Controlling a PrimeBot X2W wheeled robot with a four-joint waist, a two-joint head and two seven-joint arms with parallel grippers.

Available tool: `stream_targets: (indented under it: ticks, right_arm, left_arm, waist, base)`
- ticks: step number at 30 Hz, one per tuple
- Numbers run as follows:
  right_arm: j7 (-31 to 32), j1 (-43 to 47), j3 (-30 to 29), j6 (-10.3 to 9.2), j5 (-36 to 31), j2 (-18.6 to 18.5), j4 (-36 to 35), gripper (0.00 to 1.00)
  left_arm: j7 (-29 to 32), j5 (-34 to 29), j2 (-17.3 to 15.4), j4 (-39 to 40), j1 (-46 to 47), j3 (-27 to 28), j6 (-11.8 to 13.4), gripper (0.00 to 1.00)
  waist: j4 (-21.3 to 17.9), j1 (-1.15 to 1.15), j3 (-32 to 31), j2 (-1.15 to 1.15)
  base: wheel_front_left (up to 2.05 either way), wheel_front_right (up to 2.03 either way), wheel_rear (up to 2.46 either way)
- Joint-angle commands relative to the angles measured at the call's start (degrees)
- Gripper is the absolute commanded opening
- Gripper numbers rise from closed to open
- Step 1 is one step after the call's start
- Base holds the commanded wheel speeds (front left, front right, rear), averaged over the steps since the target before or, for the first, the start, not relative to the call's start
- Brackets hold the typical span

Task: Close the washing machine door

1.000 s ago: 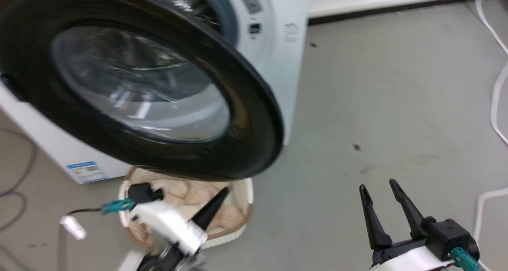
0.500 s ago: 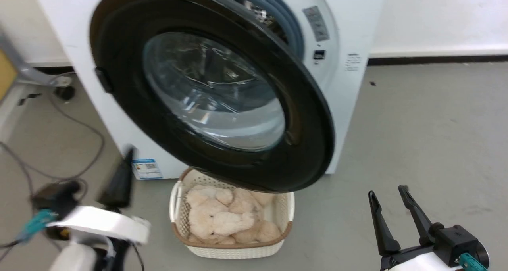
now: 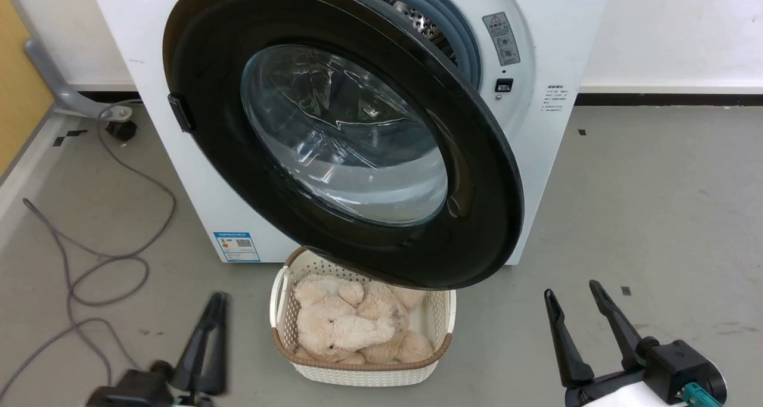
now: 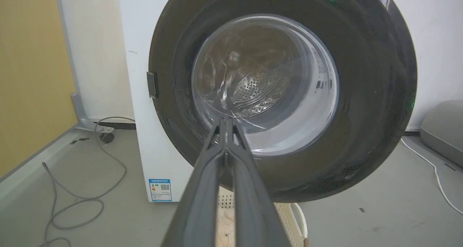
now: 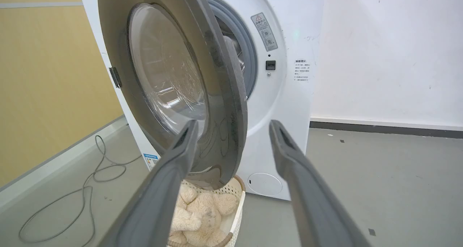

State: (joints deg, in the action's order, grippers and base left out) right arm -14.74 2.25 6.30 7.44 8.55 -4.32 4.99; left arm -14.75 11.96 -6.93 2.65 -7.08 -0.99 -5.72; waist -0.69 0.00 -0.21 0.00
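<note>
washing machine door [image 3: 477, 216] — ajar, black rim, clear glass

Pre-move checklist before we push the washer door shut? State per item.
1. Target reachable: washing machine door stands open, facing the robot: ok.
2. Right tool open, empty, apart from the door: ok.
3. Left tool shut, empty, apart from the door: ok.
4. Swing path: basket sits below the door's lower edge, gap between them: cannot tell.
5. Nothing caught on the gasket: cannot tell, the door hides most of it.
</note>
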Motion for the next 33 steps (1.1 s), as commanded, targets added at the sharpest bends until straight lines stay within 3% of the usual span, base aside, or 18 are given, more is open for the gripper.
stream_targets:
  ticks: [1, 12, 13, 14, 15, 25, 33]
  right_arm:
    - [-0.26, 0.8, 0.14, 0.05, -0.04, -0.01, -0.17, 1.0]
    - [-0.26, 0.8, 1.16, 0.05, 0.38, 0.24, 0.68, 1.0]
    - [-0.26, 0.77, 1.18, 0.05, 0.56, 0.18, 0.74, 0.8]
    - [-0.26, 0.72, 1.37, 0.05, 0.68, 0.01, 0.75, 0.28]
    - [-0.26, 0.61, 1.58, 0.05, 0.69, -0.24, 0.56, 0.0]
    - [-0.26, -4.54, 8.96, 0.05, 0.05, -6.16, -1.85, 0.0]
    - [-0.26, -14.34, 9.5, 0.05, 3.53, -12.27, 1.62, 0.0]
  left_arm:
    - [-0.24, -0.52, 0.1, -0.17, -0.55, -0.09, -0.2, 1.0]
    - [-0.24, -3.76, 2.4, -1.79, -0.53, -0.38, -1.44, 1.0]
    - [-0.24, -3.86, 2.51, -1.82, -0.43, -0.39, -1.49, 1.0]
    - [-0.24, -3.95, 2.6, -1.83, -0.3, -0.42, -1.53, 1.0]
    - [-0.25, -4.02, 2.69, -1.86, -0.13, -0.47, -1.57, 1.0]
    - [-0.25, -4.29, 3.15, -1.53, 3.02, -1.57, -1.74, 1.0]
    - [-0.25, -3.82, 3.36, -1.01, 6.62, -3.43, -1.76, 1.0]
  waist:
    - [0.07, 0.0, 0.02, 0.0]
    - [0.6, 0.0, 0.01, 0.0]
    - [0.68, 0.0, 0.05, 0.0]
    - [0.79, 0.0, 0.12, 0.0]
    - [0.94, 0.0, 0.21, 0.0]
    - [4.18, 0.0, 4.64, 0.0]
    - [7.91, 0.0, 9.65, 0.0]
  base:
    - [0.0, 0.0, 0.0]
    - [0.0, 0.0, 0.0]
    - [0.0, 0.0, 0.0]
    - [0.0, 0.0, 0.0]
    - [0.0, 0.0, 0.0]
    - [0.0, 0.0, 0.0]
    - [0.0, 0.0, 0.0]
